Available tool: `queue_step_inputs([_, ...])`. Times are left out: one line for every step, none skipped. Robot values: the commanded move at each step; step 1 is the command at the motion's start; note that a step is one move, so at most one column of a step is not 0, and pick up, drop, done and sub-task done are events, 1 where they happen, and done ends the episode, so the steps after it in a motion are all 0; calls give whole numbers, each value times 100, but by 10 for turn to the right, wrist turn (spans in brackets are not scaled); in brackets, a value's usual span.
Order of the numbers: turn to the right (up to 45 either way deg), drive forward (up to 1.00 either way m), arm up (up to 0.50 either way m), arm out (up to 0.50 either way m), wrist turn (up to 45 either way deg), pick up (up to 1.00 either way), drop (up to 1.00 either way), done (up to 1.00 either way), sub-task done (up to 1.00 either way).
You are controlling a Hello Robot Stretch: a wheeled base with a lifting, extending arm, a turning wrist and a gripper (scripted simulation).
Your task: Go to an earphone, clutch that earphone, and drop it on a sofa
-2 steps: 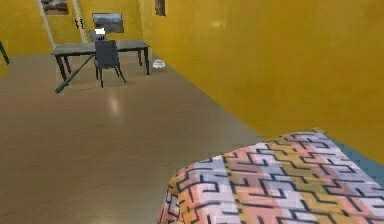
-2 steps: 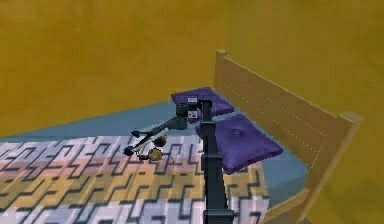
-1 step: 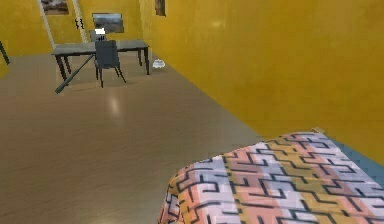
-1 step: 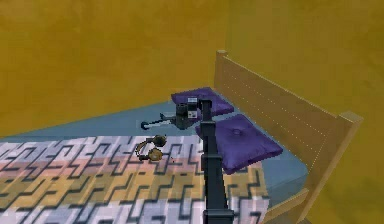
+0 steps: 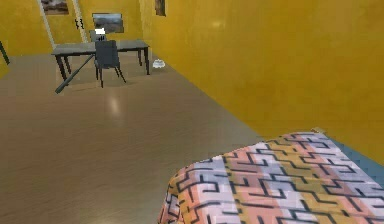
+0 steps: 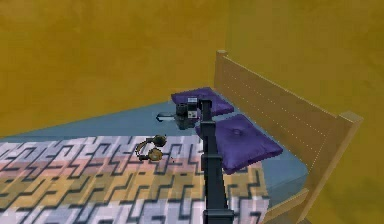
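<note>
- The gripper (image 6: 165, 120) sits at the far end of the arm (image 6: 212, 170), above a bed. Bedding lies behind its fingers, so I cannot tell whether it holds anything or is free.
- The earphone (image 6: 152, 151) appears as two small brownish round pads joined by thin dark wire. In the arm side view it is just below the fingers and a little to their left, against the quilt (image 6: 80, 175). Whether it touches the fingers, hangs from them or lies on the quilt cannot be told.
- The quilt has a maze-like pattern in pink, yellow, white and black, over a blue sheet (image 6: 285, 170).
- Two purple pillows lie at the head of the bed. One (image 6: 205, 100) is right behind the gripper, the other (image 6: 248, 140) is just right of the arm.
- A slatted wooden headboard (image 6: 285, 110) stands behind the pillows, against a yellow wall (image 6: 100, 50).
- In the forward view the quilt's corner (image 5: 280, 180) is at the lower right, above a brown floor (image 5: 100, 140).
- Far off stand a dark table (image 5: 125, 45) and a chair (image 5: 108, 60). A small white thing (image 5: 158, 65) lies on the floor nearby, and a picture (image 5: 108, 20) hangs behind.
</note>
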Motion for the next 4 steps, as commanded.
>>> queue_step_inputs([0, 0, -30, 0, 0, 0, 0, 0, 0])
queue_step_inputs([0, 0, 0, 0, 0, 100, 0, 0, 0])
queue_step_inputs([0, 0, 10, 0, 0, 0, 0, 0, 0])
queue_step_inputs([0, 0, 42, 0, 0, 0, 0, 0, 0])
